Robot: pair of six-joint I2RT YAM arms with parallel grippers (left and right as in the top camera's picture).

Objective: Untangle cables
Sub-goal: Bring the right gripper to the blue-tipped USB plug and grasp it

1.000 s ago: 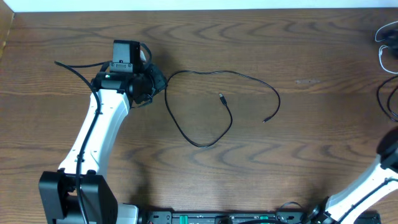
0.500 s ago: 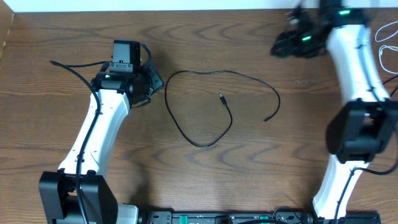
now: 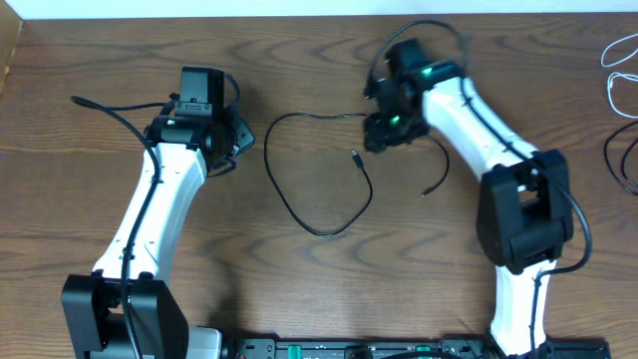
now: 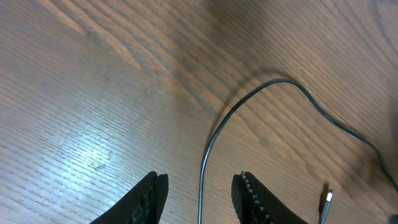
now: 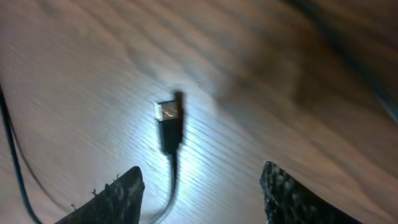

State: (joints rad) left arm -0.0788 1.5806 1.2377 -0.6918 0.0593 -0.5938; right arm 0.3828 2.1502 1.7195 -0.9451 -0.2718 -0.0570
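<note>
- The black cable (image 3: 326,233) was laid in an open loop on the table (image 3: 319,60); the white cable (image 3: 610,90) was seen at the right edge.
- The left gripper (image 4: 200,186) was held with its fingers apart, the black cable lying on the table well below them.
- The right gripper (image 5: 199,180) was held over a plug end (image 5: 168,124), its fingers apart.

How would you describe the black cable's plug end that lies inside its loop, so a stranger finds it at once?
In the middle of the wooden table, a thin black cable lies in an open loop. One end curls back inside the loop to a small metal-tipped plug, just beside the right pincer. The other end lies outside the loop.
</note>
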